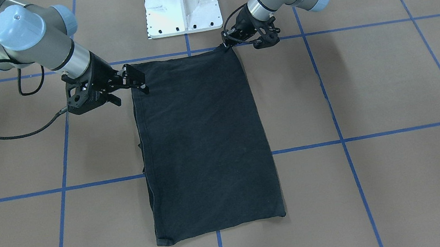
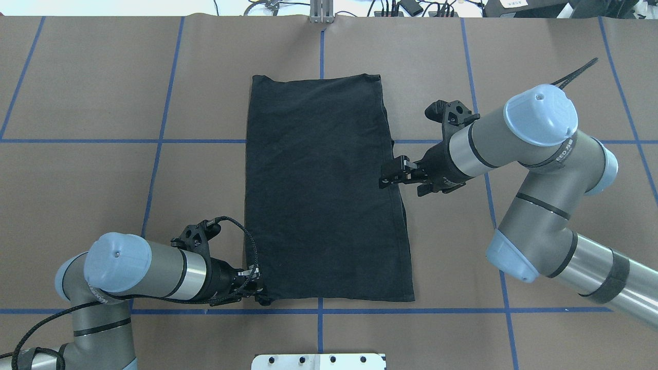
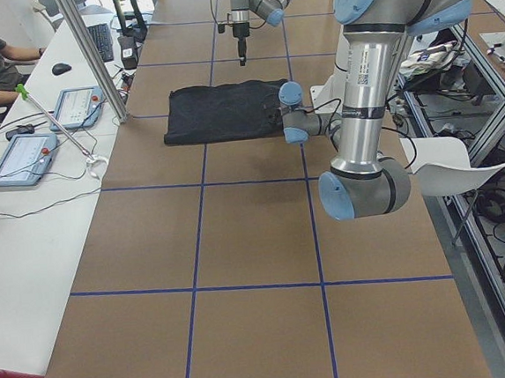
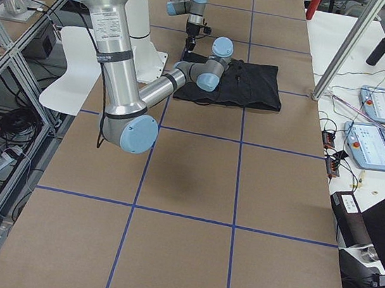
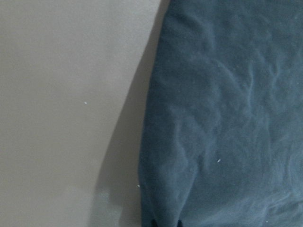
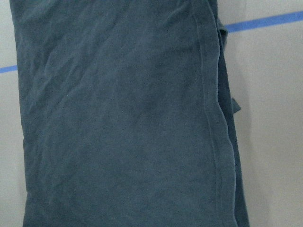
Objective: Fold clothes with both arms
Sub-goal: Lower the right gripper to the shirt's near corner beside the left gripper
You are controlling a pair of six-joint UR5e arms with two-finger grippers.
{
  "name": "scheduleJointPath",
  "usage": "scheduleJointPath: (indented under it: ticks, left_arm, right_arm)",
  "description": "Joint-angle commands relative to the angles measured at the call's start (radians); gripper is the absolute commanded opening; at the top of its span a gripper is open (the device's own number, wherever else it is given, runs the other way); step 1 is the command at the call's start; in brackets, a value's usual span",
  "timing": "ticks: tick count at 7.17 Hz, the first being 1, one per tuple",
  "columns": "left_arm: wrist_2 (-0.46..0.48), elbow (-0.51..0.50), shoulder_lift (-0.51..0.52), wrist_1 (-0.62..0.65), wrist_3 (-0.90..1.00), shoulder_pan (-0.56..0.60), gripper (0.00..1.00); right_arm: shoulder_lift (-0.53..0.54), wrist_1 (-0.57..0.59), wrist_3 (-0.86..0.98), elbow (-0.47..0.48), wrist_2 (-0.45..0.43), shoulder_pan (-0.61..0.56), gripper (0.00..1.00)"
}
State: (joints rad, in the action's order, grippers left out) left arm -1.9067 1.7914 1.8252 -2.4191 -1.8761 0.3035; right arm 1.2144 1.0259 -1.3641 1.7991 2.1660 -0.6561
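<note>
The left end effector (image 2: 258, 294) is pressed together on the near left corner of the shirt (image 2: 324, 195), low against the bench (image 2: 92, 195). The right end effector (image 2: 386, 179), jaws spread, stands at the shirt's right edge; whether it touches the cloth cannot be told. The shirt lies flat as a long folded rectangle, plain black side up, across a blue tape line (image 2: 205, 141). The left arm (image 2: 169, 272) and right arm (image 2: 493, 149) reach in from opposite sides.

T-shirt (image 2: 324, 190) on table (image 2: 103, 180); left claw (image 2: 258, 292) at its near-left corner; right claw (image 2: 389, 177) at right edge.
</note>
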Motion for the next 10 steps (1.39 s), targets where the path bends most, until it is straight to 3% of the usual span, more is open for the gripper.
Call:
scheduleJointPath:
  ticks: [1, 4, 6, 10]
  left_arm:
    - [0.0, 0.011, -0.001, -0.002, 0.0, 0.002, 0.0]
    - [0.0, 0.016, -0.006, -0.002, 0.0, 0.003, 0.0]
    - [0.0, 0.016, -0.007, -0.002, 0.0, 0.003, 0.0]
    - [0.0, 0.013, -0.006, -0.002, -0.009, 0.0, 0.0]
  right_arm:
    - [0.005, -0.001, -0.149, 0.02, -0.015, 0.099, 1.0]
    - [0.007, 0.064, -0.308, 0.031, -0.159, 0.237, 1.0]
    - [-0.006, 0.277, -0.308, 0.09, -0.186, 0.274, 1.0]
    - [0.013, 0.284, -0.293, 0.08, -0.213, 0.305, 1.0]
